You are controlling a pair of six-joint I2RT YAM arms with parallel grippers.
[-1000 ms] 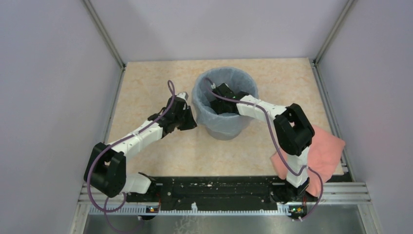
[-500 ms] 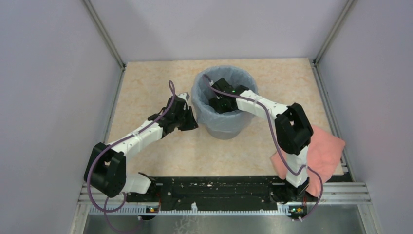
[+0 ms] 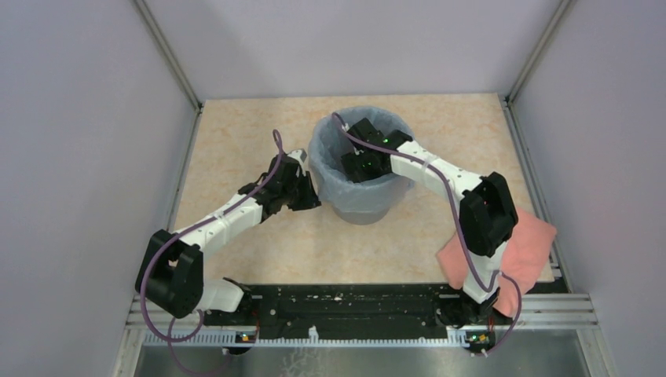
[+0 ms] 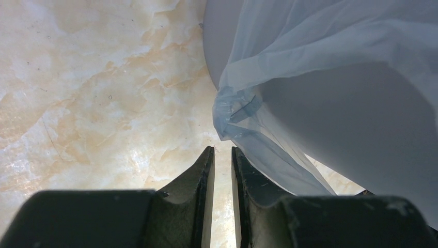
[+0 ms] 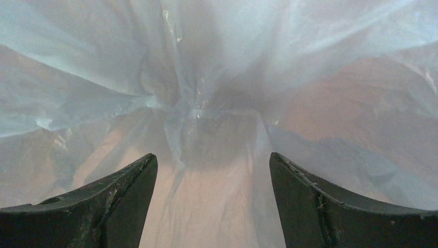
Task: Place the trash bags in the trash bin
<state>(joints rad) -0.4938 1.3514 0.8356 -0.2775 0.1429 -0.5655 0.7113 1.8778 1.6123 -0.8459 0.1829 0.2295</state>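
Observation:
The grey trash bin (image 3: 363,214) stands at mid-table, and the pale blue trash bag (image 3: 328,179) lines it, with its top folded down over the rim. My left gripper (image 3: 311,196) sits low beside the bin's left wall. In the left wrist view, this left gripper (image 4: 222,151) is open by only a narrow slit. Bare table shows through the slit. A hanging fold of the bag (image 4: 268,150) rests on the right finger, under the bin's wall (image 4: 356,119). My right gripper (image 3: 357,166) is down inside the bin. This right gripper (image 5: 213,160) is wide open, and only the crinkled bag (image 5: 206,77) shows beyond it.
A salmon-pink cloth (image 3: 528,239) lies at the right near edge, partly under the right arm. Grey walls close in the table on three sides. A metal rail (image 3: 361,302) runs along the near edge by the arm bases.
The right arm's elbow has swung out to the right, and its wrist has risen a little inside the bin. The left arm has barely moved. Both gripper openings are unchanged.

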